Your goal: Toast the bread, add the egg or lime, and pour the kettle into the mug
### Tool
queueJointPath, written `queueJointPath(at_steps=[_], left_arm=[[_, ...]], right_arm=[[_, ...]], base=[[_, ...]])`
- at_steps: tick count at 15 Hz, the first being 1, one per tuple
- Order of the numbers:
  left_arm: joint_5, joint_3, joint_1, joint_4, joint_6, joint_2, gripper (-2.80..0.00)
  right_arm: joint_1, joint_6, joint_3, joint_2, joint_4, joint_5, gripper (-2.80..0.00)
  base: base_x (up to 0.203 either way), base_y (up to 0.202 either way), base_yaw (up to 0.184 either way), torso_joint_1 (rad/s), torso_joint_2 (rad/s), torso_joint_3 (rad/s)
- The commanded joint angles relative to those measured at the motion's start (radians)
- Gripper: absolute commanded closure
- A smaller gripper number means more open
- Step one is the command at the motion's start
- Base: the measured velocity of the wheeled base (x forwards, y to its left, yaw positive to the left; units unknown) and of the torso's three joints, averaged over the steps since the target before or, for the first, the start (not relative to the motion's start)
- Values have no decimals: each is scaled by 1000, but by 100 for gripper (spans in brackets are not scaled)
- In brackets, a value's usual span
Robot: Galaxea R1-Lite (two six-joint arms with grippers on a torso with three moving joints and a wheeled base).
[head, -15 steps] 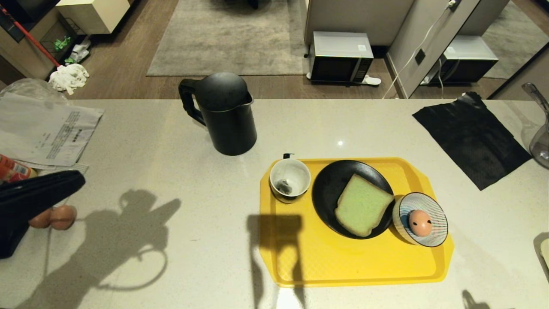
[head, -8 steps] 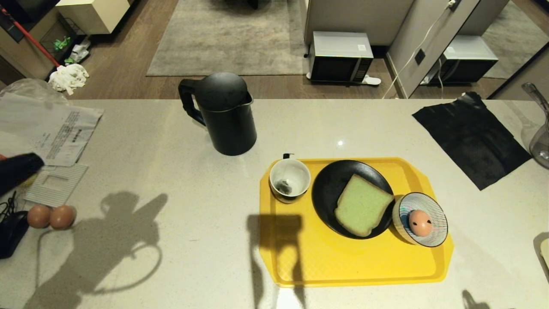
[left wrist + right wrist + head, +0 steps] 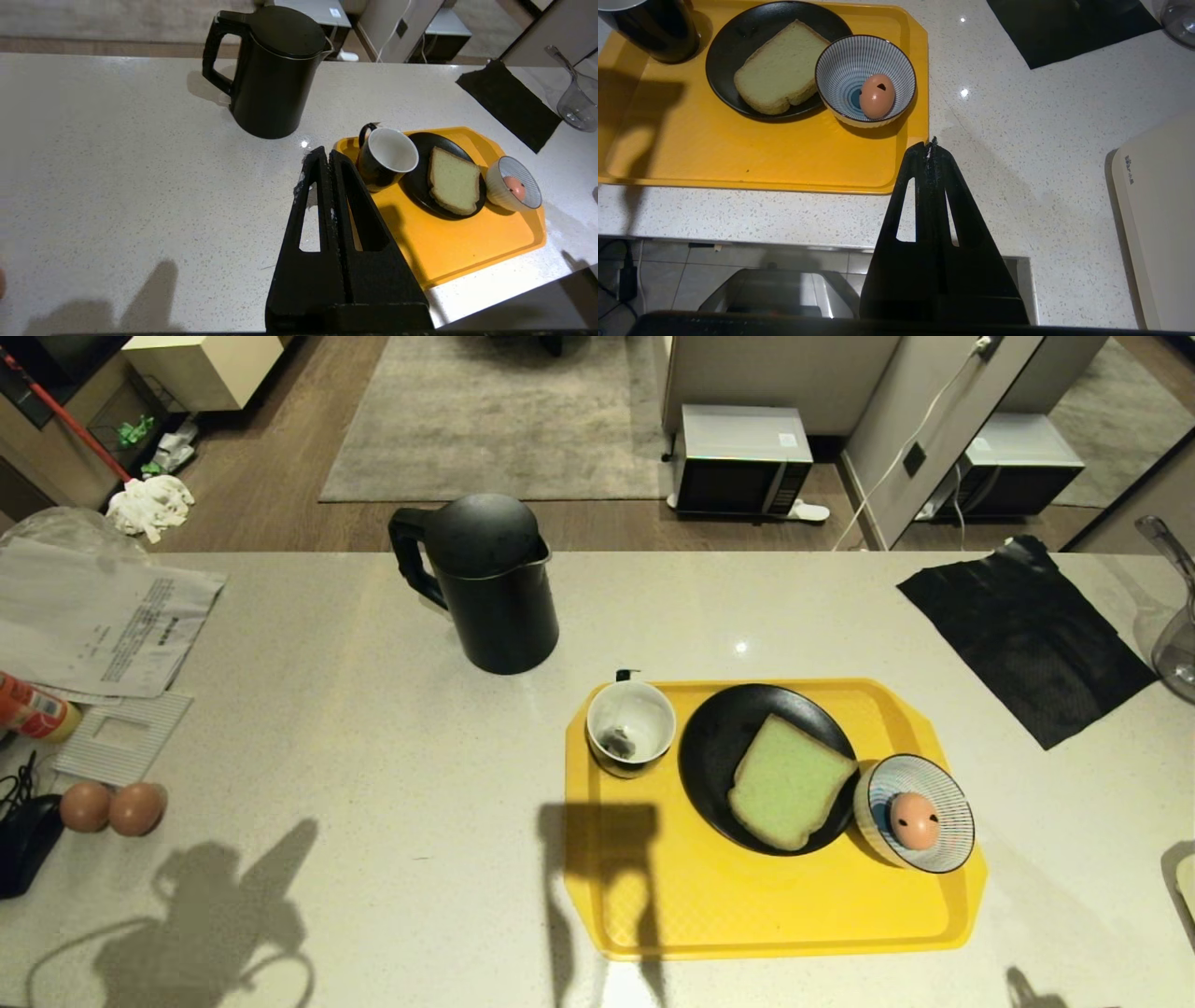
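Note:
The black kettle (image 3: pixel 485 583) stands upright on the counter behind the yellow tray (image 3: pixel 747 905). On the tray sit the mug (image 3: pixel 631 726), a black plate (image 3: pixel 714 747) with the pale green bread (image 3: pixel 787 780), and a striped bowl (image 3: pixel 943 784) holding the spotted egg (image 3: pixel 915 819). No lime shows. My left gripper (image 3: pixel 323 155) is shut and empty, hovering over the counter left of the tray, out of the head view. Shut and empty too, my right gripper (image 3: pixel 930 144) hangs at the counter's near edge by the tray's right corner.
Two plain brown eggs (image 3: pixel 112 807), papers (image 3: pixel 93 625) and an orange bottle (image 3: pixel 33 709) lie at the counter's left. A black cloth (image 3: pixel 1027 635) and a glass jug (image 3: pixel 1178 653) sit at the far right. A cream appliance (image 3: pixel 1162 219) stands near my right gripper.
My left arm has drawn back out of the head view at the left edge, uncovering the eggs and the orange bottle; its shadow slid toward the near edge. Nothing on the counter moved.

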Motion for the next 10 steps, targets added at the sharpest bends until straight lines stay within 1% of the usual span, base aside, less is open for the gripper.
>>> queueJointPath(at_steps=[1,3,4,5,7,9,10], left_arm=[[-7,166,53,-132,3,-133,0],[-11,289,97,-246,9,-176,0],[-9,339,112,-284,22,-190,0],[-5,348,122,-271,45,-201,0],[0,346,147,-147,89,-254,0],[7,345,178,35,132,-357,0],[27,345,183,110,163,-398,0]], right_arm=[[0,0,26,0,-1,0,0],[-1,0,26,1,-1,0,0],[0,0,27,0,-1,0,0],[0,0,26,1,-1,0,0],[0,0,28,1,-1,0,0],[0,0,28,1,-1,0,0],[0,0,26,1,-1,0,0]], base=[[0,0,0,0,0,0],[0,0,0,0,0,0],[0,0,0,0,0,0],[0,0,0,0,0,0],[0,0,0,0,0,0],[0,0,0,0,0,0],[0,0,0,0,0,0]])
